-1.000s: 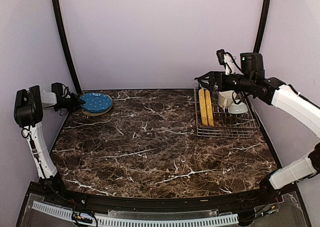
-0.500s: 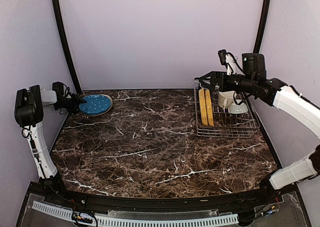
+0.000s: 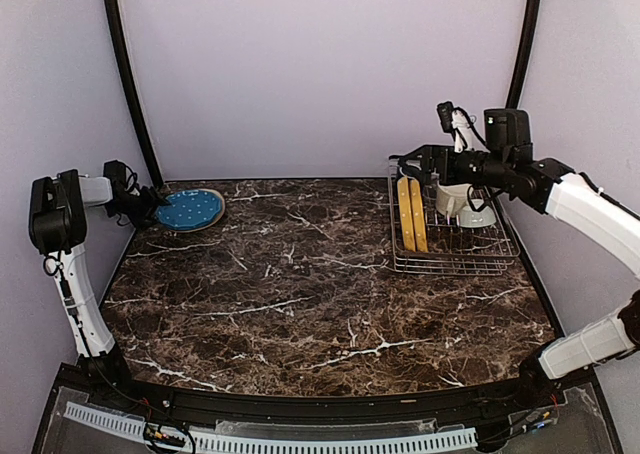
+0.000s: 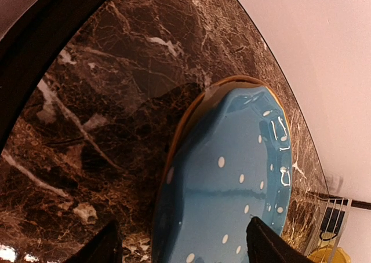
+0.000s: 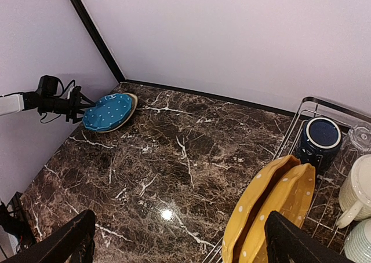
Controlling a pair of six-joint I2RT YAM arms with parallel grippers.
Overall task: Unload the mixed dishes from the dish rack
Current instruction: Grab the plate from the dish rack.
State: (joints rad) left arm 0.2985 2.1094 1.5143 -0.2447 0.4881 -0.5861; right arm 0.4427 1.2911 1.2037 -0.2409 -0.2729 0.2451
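The blue dotted plate (image 3: 192, 210) (image 4: 232, 182) lies flat at the table's far left, and a tan rim shows under it. My left gripper (image 3: 150, 206) (image 4: 182, 248) stands open at the plate's near edge, one finger on each side of the rim. The dish rack (image 3: 455, 259) sits at the far right. It holds two yellow plates (image 3: 411, 214) (image 5: 272, 205) on edge, a cream mug (image 5: 359, 187), a dark navy mug (image 5: 322, 137), a clear glass tumbler (image 5: 360, 138) and a pale bowl (image 5: 360, 243). My right gripper (image 3: 410, 162) (image 5: 179, 245) hovers open above the rack's left end, holding nothing.
Black curved frame posts (image 3: 125, 84) rise at both back corners against the lilac walls. The dark marble table (image 3: 300, 284) stretches between the plate and the rack. A black rail (image 3: 300, 409) runs along the near edge.
My left gripper has opened and let go of the blue dotted plate, which has dropped from a slight lift to lie flat. The right arm has barely moved.
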